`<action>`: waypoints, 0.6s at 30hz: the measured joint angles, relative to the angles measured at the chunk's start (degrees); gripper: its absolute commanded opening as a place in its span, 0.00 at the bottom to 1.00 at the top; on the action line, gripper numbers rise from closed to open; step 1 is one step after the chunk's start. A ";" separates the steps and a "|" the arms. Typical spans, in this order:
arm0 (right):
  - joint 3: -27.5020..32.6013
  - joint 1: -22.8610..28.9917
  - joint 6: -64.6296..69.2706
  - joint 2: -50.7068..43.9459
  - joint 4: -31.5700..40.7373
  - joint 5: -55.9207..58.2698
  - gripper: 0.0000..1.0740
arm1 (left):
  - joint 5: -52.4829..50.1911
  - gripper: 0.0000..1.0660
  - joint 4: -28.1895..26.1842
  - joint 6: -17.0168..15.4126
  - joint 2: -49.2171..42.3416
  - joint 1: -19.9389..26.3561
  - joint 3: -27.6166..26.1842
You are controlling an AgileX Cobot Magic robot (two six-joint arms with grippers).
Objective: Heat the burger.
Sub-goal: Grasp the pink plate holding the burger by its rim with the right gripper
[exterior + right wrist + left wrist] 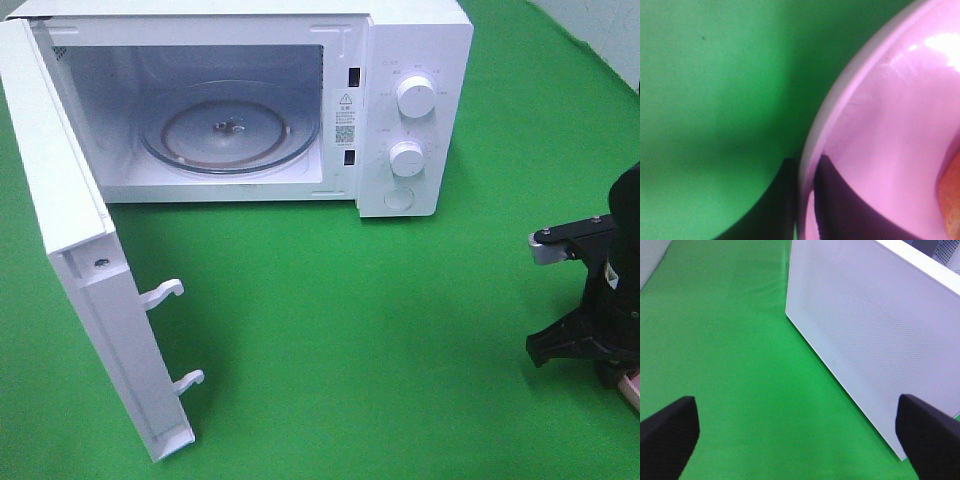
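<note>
Green table point(330, 300) carrying, at left, a white microwave point(415, 40) with its door point(70, 250) swung wide; a glass turntable point(230, 135) lies in the cavity. At far right, a glossy pink plate point(890, 125) bears the burger point(952, 200), seen only as an orange-brown sliver; its layers cannot be made out. Left claw point(797, 440): fully spread, grasping nothing, above the table beside the door's outer face. Right claw point(806, 167): clenched on the plate rim, one finger point(775, 210) outside, one inside.
</note>
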 measured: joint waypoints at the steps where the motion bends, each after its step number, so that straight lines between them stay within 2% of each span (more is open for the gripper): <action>1: 0.00 0.00 0.00 0.00 0.00 0.00 0.00 | 0.00 0.94 0.00 0.00 0.00 0.00 0.00; 10: 0.40 0.57 2.64 -2.52 -2.98 2.98 0.00 | 0.00 0.94 0.00 0.00 0.00 0.00 0.00; 18: 0.57 3.38 4.87 -3.09 -4.64 5.44 0.00 | 0.00 0.94 0.00 0.00 0.00 0.00 0.00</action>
